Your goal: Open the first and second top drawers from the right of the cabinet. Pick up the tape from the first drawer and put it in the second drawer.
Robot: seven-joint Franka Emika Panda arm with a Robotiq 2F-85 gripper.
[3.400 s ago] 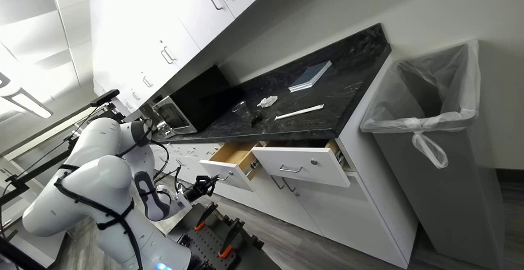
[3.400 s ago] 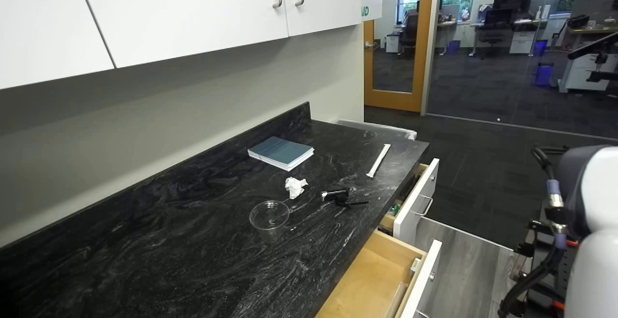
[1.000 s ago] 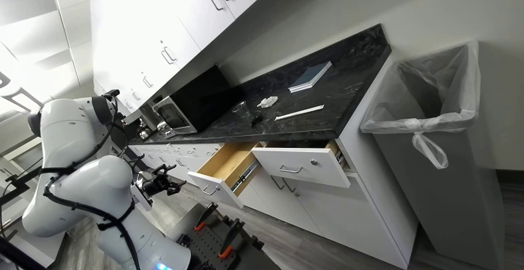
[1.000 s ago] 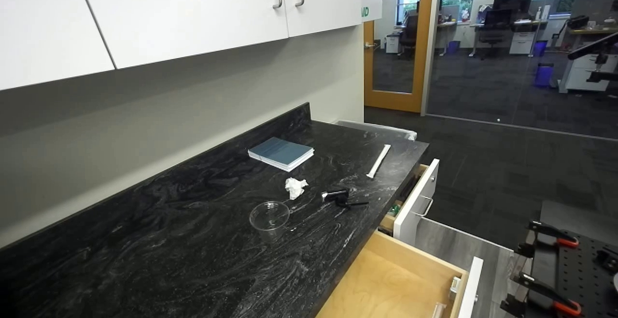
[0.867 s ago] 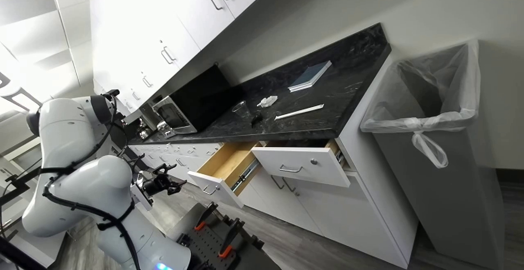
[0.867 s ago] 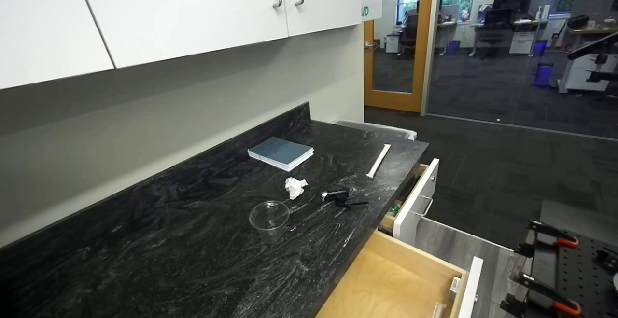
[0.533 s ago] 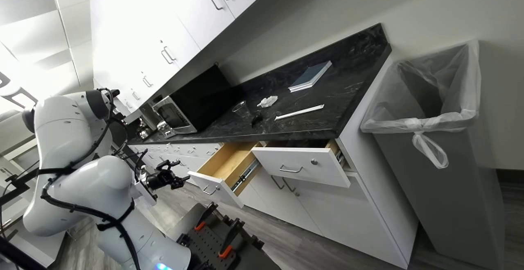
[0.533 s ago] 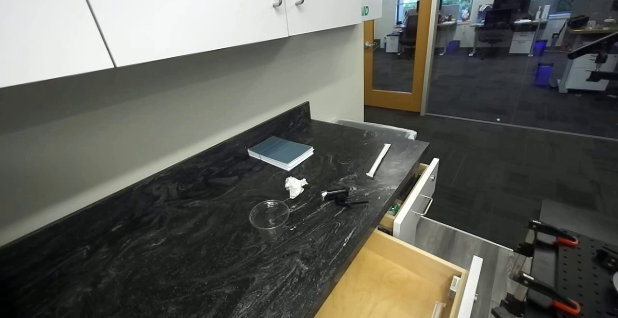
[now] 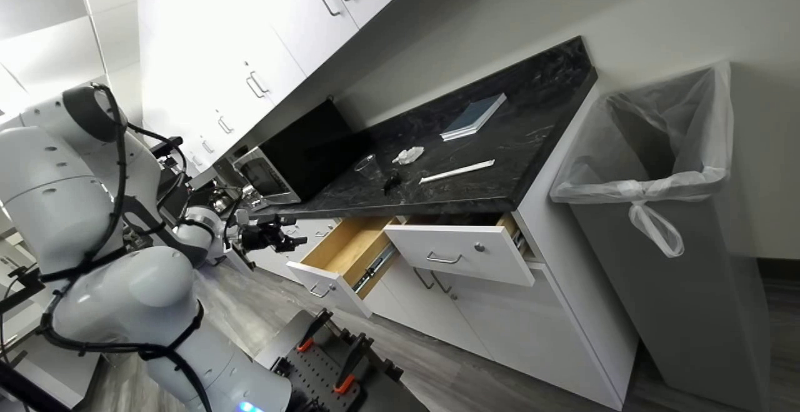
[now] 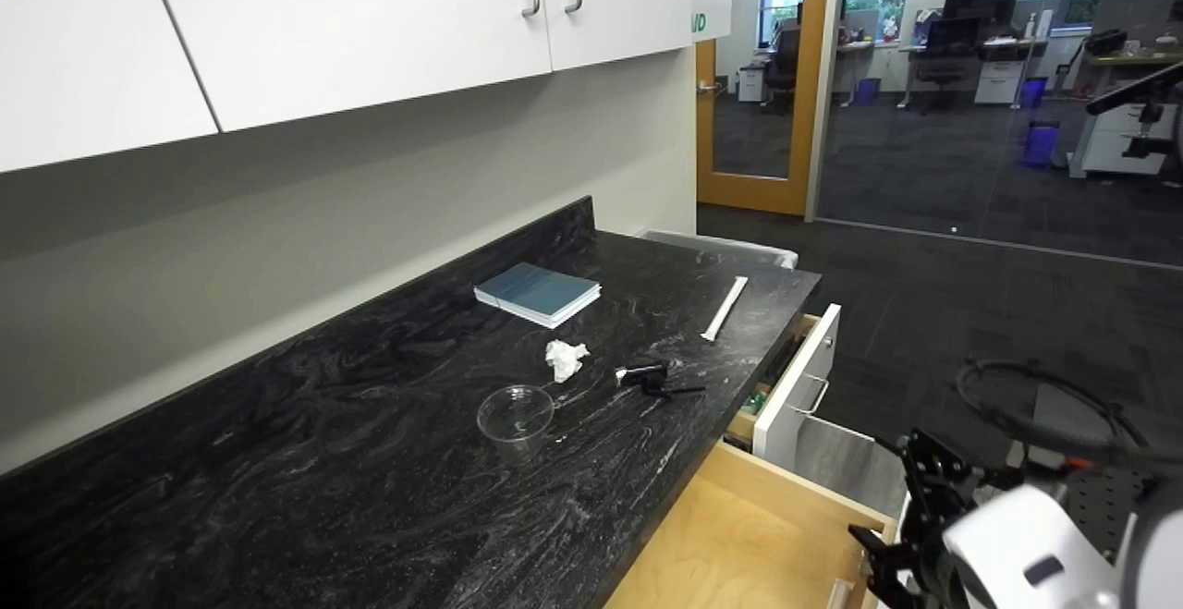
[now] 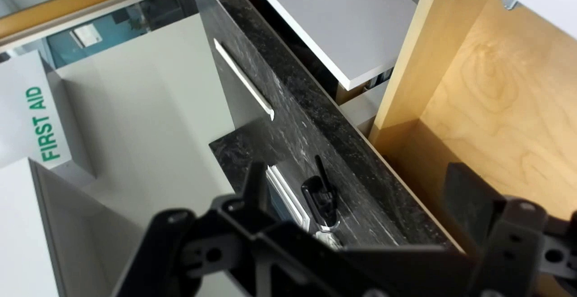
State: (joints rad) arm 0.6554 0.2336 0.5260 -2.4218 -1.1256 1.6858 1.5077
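Observation:
Two top drawers of the white cabinet (image 9: 519, 331) stand pulled out. The first drawer (image 9: 459, 256), at the right end, is partly out; its dark inside holds items that I cannot make out, including a green one (image 10: 754, 401). Left of it, the second drawer (image 9: 331, 290) extends further, showing light wood (image 10: 739, 535) inside. I cannot pick out the tape in any view. My gripper (image 9: 298, 231) hangs above and in front of the second drawer's front, open, with nothing held. In the wrist view its fingers (image 11: 469, 198) are spread wide, with countertop and drawer beyond.
On the black countertop (image 10: 370, 498) are a clear cup (image 10: 516, 417), crumpled tissue (image 10: 565, 360), a black object (image 10: 647, 373), a blue book (image 10: 538, 291) and a white stick (image 10: 725, 309). A lined bin (image 9: 675, 274) stands beside the cabinet. Below the arm is a black clamp board (image 9: 319, 362).
Since the earliest frames the second drawer has come further out and my gripper has left its handle. Over the last half second the gripper has risen toward the drawer's top edge.

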